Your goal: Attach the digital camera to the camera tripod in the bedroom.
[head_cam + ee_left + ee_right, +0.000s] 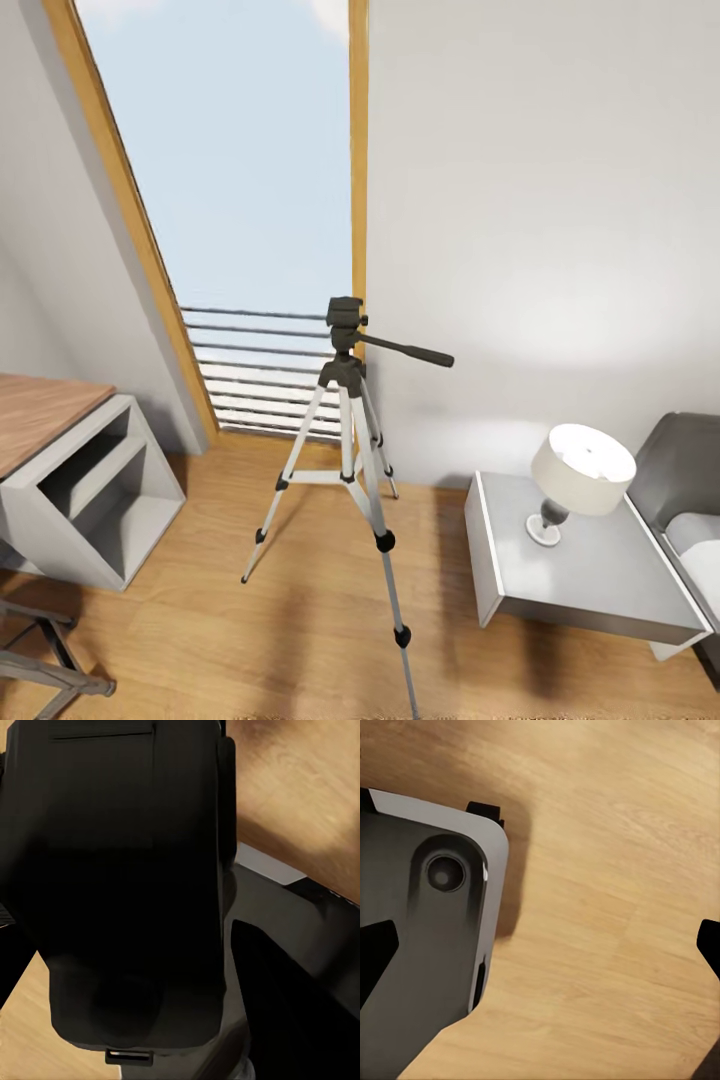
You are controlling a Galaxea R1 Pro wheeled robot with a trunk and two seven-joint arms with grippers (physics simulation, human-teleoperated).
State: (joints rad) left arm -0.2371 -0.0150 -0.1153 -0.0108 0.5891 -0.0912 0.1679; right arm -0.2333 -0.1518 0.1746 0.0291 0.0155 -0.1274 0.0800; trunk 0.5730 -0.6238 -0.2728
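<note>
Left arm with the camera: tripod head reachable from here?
Probably not yet. The camera tripod stands free on open wood floor, nothing blocking its head, but the digital camera looks low beside the robot's base.

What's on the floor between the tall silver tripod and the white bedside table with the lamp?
Nothing: in the head view, only bare light wood plank floor lies between the silver-legged tripod and the white bedside table holding the white-shaded lamp.
</note>
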